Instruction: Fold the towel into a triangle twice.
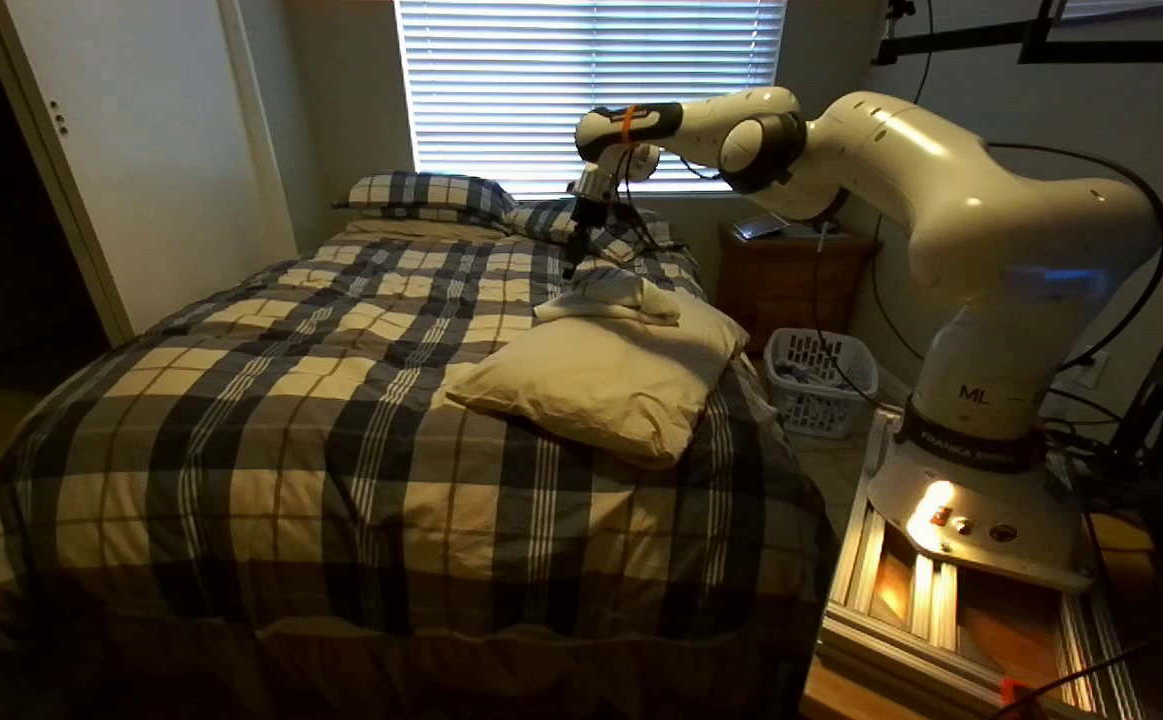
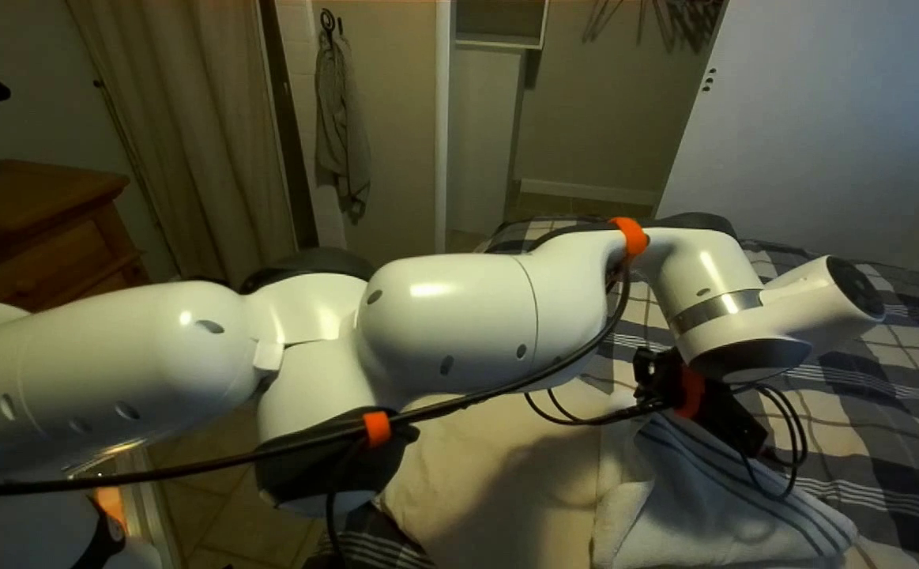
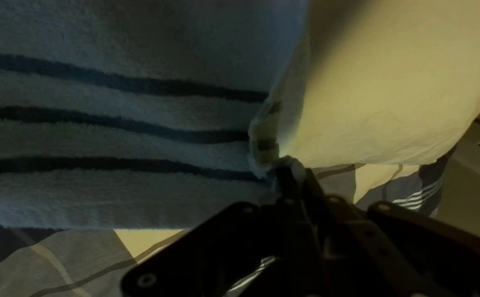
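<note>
Wrist view: we list one gripper (image 3: 296, 171), clenched, an edge of the striped white towel (image 3: 132, 128) pinched between its fingertips. The rest of the towel we find spread to the gripper's left, with a cream pillow (image 3: 396, 90) ahead and to its right, and a plaid bedcover (image 3: 87, 258) lower down.

In an exterior view: we enter the towel, rumpled, atop the cream pillow, below the gripper and to its right; a plaid pillow (image 1: 431, 195), beyond; a white basket (image 1: 819, 400), well off to its right.

In an exterior view: we note the arm (image 2: 451, 316) carrying the gripper, the towel's stripes below it, a hanging cloth (image 2: 340, 118) far behind.
</note>
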`<action>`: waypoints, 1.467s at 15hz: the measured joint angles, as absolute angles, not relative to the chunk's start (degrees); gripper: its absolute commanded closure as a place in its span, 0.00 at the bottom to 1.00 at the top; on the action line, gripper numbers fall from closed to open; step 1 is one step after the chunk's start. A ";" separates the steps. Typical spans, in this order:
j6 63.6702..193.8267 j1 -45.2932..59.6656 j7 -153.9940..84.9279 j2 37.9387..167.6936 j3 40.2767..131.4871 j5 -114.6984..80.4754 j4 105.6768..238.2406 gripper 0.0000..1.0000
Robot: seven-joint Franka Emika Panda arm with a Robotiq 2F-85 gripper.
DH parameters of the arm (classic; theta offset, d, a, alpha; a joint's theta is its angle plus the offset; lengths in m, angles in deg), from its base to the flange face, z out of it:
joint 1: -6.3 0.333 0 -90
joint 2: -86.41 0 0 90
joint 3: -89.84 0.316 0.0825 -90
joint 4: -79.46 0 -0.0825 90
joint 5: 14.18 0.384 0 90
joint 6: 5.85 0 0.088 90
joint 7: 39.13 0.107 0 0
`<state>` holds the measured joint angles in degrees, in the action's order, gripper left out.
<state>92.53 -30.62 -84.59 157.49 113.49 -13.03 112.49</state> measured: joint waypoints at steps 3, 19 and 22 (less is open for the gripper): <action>92.54 -29.83 -84.58 157.89 113.75 -13.03 112.49 0.98; 93.60 -28.48 -84.79 158.22 115.46 -13.02 112.40 0.06; 93.44 -28.59 -84.82 158.09 116.12 -13.02 112.32 0.00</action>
<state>93.44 -28.59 -84.82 158.09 116.12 -13.02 112.32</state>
